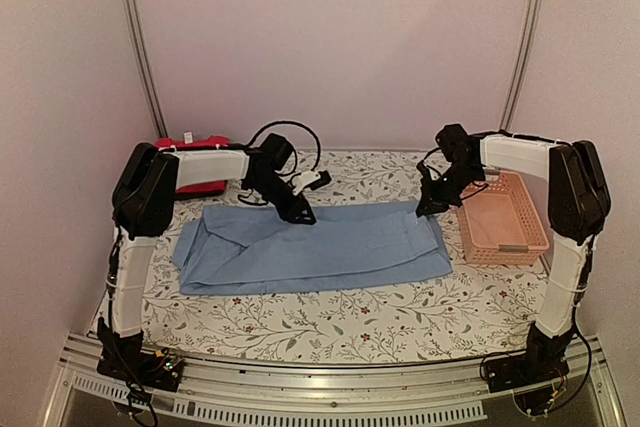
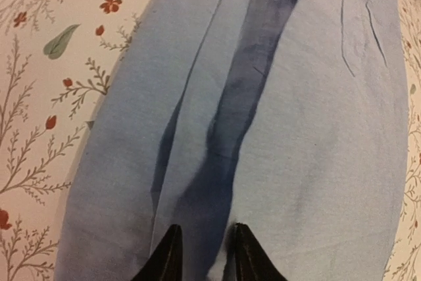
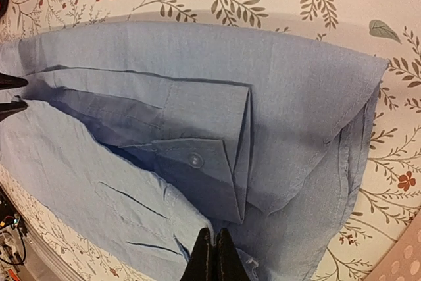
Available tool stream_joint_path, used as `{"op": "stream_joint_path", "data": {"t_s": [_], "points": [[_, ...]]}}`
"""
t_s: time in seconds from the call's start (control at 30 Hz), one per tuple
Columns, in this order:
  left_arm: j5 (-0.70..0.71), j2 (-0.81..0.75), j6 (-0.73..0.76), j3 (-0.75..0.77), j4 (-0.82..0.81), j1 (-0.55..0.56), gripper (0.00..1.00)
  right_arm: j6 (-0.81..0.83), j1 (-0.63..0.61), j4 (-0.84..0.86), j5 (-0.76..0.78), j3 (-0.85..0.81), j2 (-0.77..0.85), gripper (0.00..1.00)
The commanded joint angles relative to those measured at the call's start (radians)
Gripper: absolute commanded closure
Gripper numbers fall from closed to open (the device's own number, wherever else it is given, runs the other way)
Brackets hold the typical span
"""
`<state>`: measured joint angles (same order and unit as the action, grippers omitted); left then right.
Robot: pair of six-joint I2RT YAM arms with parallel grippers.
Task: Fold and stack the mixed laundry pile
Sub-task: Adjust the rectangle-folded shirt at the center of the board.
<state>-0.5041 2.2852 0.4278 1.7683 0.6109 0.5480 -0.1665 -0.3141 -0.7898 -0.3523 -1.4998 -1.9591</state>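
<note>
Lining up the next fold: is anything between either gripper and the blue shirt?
Nothing visible. The left gripper has its fingers apart directly over the blue shirt, and the right gripper has its fingers closed at the shirt's end nearest the pink basket. The red garment lies off to the far left.

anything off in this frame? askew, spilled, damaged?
Nothing spilled or damaged. The light blue shirt is folded unevenly: at its left end the layers splay out of line, and a buttoned cuff shows between layers. The red garment sits apart at the far-left corner, not stacked.
</note>
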Motion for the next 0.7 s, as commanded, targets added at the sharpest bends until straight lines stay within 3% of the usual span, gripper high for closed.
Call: {"op": "stream_joint_path", "data": {"t_s": [0.0, 0.07, 0.13, 0.17, 0.2, 0.37, 0.5, 0.67], "points": [[0.113, -0.075, -0.138, -0.039, -0.092, -0.029, 0.62, 0.027, -0.004, 0.0, 0.086, -0.016, -0.085, 0.97], [0.171, -0.132, -0.242, -0.082, -0.135, -0.05, 0.48, 0.034, -0.005, -0.013, 0.107, -0.032, -0.118, 0.85], [0.206, -0.222, -0.367, -0.155, -0.173, -0.074, 0.31, 0.043, -0.005, -0.04, 0.149, -0.058, -0.137, 0.65], [0.213, -0.277, -0.429, -0.198, -0.185, -0.085, 0.09, 0.048, -0.006, -0.058, 0.17, -0.081, -0.14, 0.59], [0.217, -0.331, -0.494, -0.25, -0.201, -0.092, 0.01, 0.056, -0.006, -0.068, 0.186, -0.102, -0.137, 0.55], [0.235, -0.61, -0.759, -0.547, -0.326, -0.084, 0.0, 0.114, -0.027, -0.022, 0.145, -0.213, -0.077, 0.38], [0.288, -0.723, -0.953, -0.713, -0.335, -0.072, 0.0, 0.155, -0.047, -0.007, 0.002, -0.313, -0.155, 0.39], [0.28, -0.698, -1.074, -0.78, -0.23, -0.038, 0.0, 0.189, -0.098, -0.023, -0.095, -0.409, -0.317, 0.42]]}}
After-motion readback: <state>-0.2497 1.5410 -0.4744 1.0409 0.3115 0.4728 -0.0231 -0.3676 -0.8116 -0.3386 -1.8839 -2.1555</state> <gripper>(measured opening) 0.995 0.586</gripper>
